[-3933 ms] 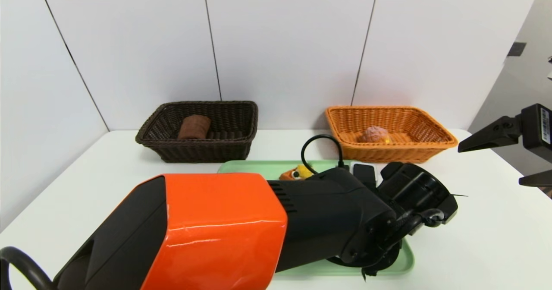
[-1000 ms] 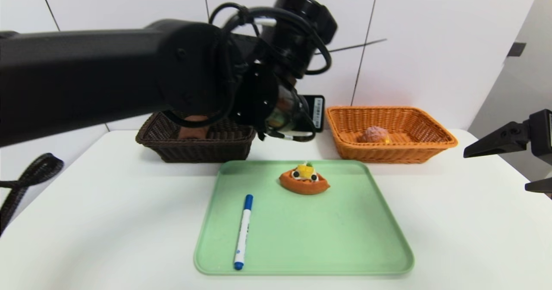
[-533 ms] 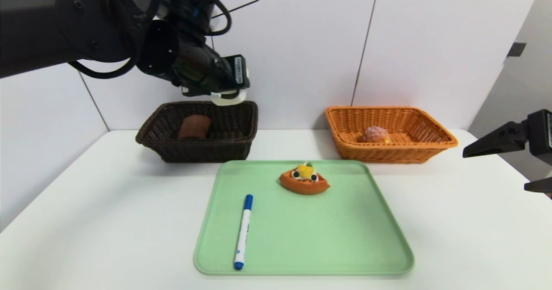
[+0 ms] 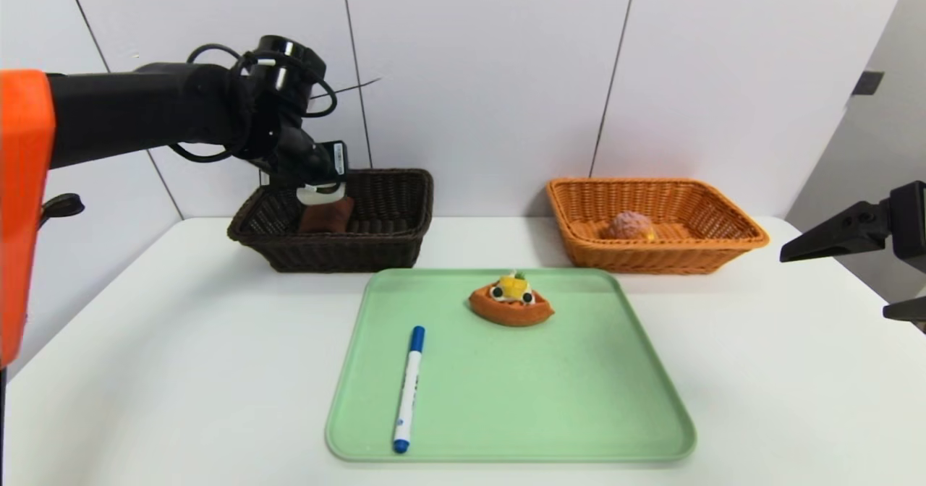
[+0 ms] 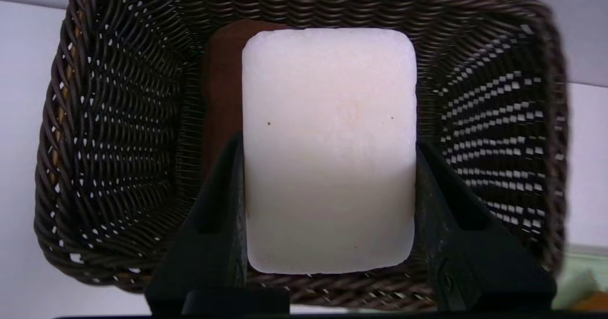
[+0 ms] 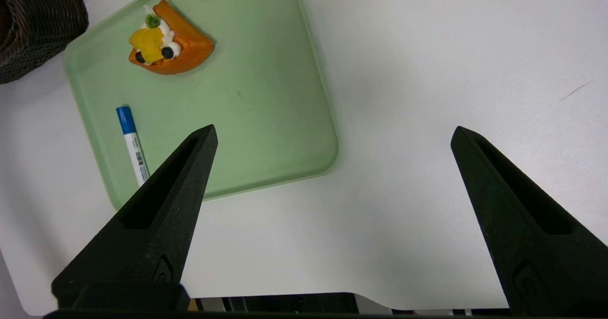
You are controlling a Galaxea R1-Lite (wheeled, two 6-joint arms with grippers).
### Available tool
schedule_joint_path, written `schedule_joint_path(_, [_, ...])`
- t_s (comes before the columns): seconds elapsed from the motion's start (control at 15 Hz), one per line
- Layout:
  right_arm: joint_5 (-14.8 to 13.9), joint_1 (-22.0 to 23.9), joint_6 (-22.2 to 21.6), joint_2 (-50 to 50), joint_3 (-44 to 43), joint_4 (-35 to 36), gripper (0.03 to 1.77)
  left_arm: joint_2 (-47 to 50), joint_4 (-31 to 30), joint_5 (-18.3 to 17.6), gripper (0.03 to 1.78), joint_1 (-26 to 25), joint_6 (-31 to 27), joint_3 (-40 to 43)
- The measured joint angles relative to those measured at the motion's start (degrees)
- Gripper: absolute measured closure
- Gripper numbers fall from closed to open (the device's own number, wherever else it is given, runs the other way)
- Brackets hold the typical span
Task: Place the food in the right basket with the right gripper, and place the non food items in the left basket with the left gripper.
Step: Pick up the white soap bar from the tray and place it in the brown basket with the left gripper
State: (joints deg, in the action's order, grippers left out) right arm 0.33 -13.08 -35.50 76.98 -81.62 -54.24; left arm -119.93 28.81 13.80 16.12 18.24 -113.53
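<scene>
My left gripper point(image 4: 318, 193) hangs over the dark brown left basket point(image 4: 383, 251), shut on the white bar point(image 5: 327, 148) point(image 4: 316, 196). Under the bar lies the rolled brown towel point(image 4: 334, 215) point(image 5: 222, 86) inside that basket point(image 5: 109, 134). The orange tart point(image 4: 511, 302) point(image 6: 164, 41) and the blue-capped marker point(image 4: 407, 388) point(image 6: 131, 141) lie on the green tray point(image 4: 550, 399) point(image 6: 256, 86). The pinkish puff bun point(image 4: 628, 224) sits in the orange right basket point(image 4: 709, 251). My right gripper point(image 6: 332, 136) point(image 4: 832, 273) stands open at the table's right edge, holding nothing.
White wall panels stand right behind both baskets. Bare white tabletop point(image 4: 181, 356) lies on both sides of the tray. The table's near edge point(image 6: 304, 297) shows under the right gripper.
My left arm has swung left and come down with the white bar, from above the basket's right end to low over the towel. The right gripper has stayed put.
</scene>
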Motion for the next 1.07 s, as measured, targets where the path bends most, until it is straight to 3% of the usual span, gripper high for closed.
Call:
schedule_joint_path(0.27, [0.0,0.0,0.0,0.4,0.0,0.1,0.1,-4.6,-2.5,0.0,0.83,-4.5,-2.0,0.0])
schedule_joint_path(0.53, [0.1,0.0,0.0,0.8,0.2,3.5,0.1,-7.6,-3.6,-1.6,0.83,-5.7,-3.1,0.0])
schedule_joint_path(1.07, [0.0,0.0,0.3,1.6,-0.1,3.6,0.1,-9.3,-4.2,-3.0,0.83,-5.8,-3.1,0.0])
